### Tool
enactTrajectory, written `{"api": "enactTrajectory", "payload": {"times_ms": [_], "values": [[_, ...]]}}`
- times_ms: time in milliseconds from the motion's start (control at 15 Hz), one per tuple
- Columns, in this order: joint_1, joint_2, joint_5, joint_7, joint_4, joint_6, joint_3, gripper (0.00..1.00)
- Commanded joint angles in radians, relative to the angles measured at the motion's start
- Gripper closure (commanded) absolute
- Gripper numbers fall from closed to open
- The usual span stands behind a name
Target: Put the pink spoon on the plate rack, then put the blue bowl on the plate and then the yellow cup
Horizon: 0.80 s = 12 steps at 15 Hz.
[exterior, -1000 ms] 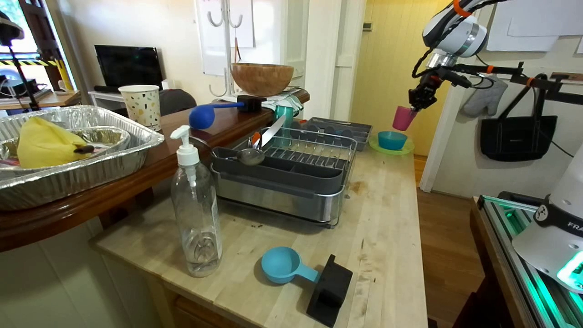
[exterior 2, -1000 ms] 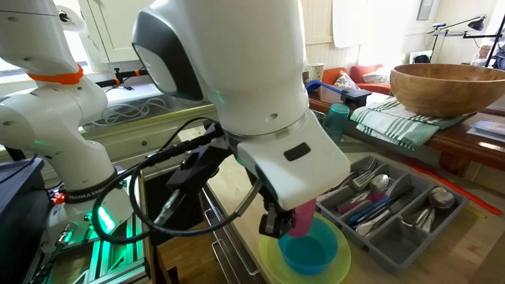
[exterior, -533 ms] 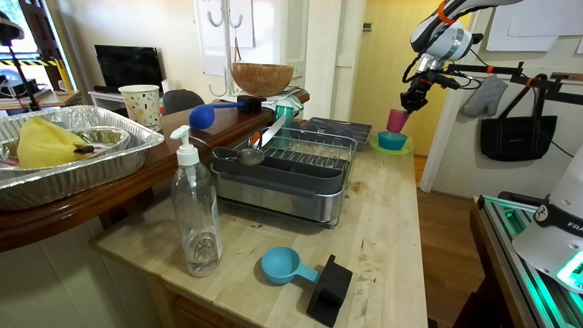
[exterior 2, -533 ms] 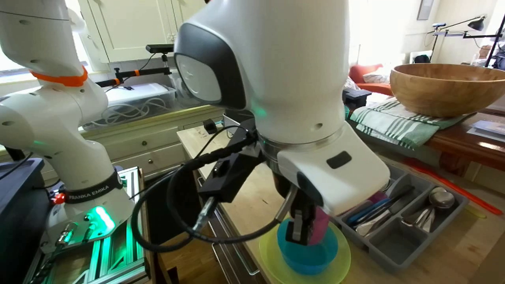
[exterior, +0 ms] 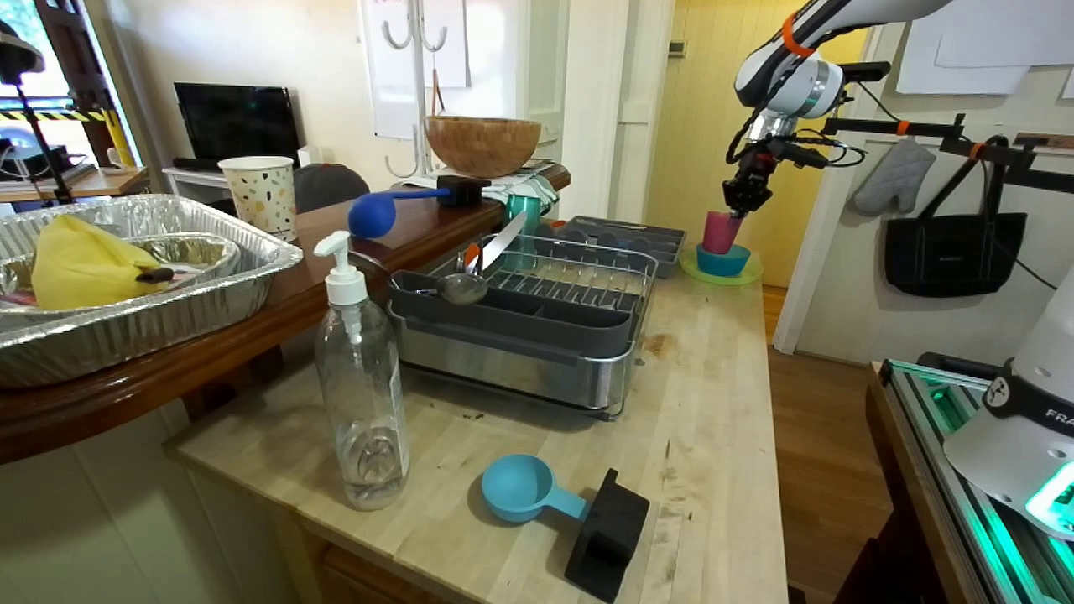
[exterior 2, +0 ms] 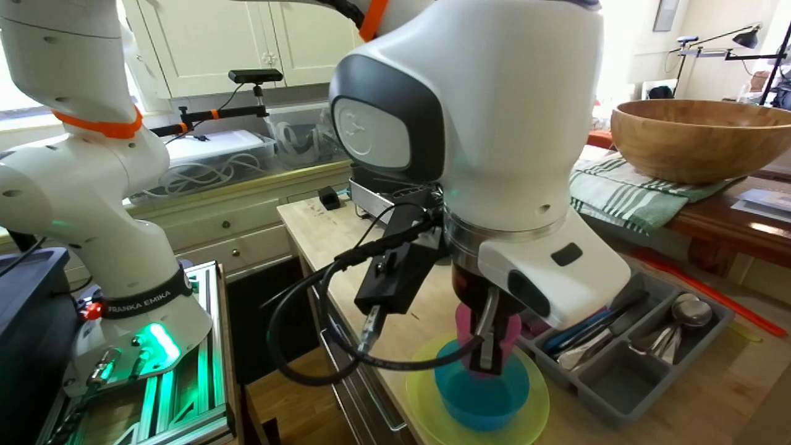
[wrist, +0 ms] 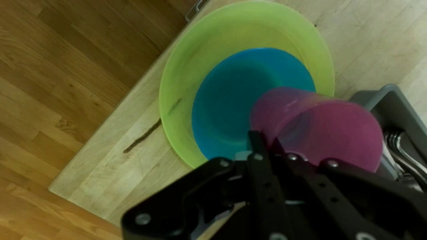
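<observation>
Pincer point(wrist: 266, 140) pinching pink cup point(wrist: 328, 128) over blue bowl point(wrist: 227, 106) w/ yel-grn plate point(wrist: 180, 80) underneath.

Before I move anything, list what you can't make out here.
Pink cup: gripped spot, hidden by the gripper in the wrist view.
Blue bowl: one side, covered by the cup in the wrist view; whether they touch is unclear.
Cutlery tray: partly behind the arm in an exterior view; cut off at the wrist view's right edge.
Wooden bowl: floor, hidden by its own wall in both exterior views.
</observation>
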Motion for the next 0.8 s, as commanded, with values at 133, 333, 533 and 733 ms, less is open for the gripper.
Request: {"api": "enactTrajectory", "payload": {"times_ms": [133, 333, 533, 733], "values": [[-0.017, 0.046, -0.081, 0.038, 0.069, -0.093, 0.021, 0.99], [-0.018, 0.053, -0.108, 0.05, 0.078, -0.093, 0.022, 0.99], [-0.018, 0.059, -0.13, 0.055, 0.082, -0.09, 0.024, 0.99], [-0.019, 0.062, -0.137, 0.056, 0.08, -0.085, 0.027, 0.99]]}}
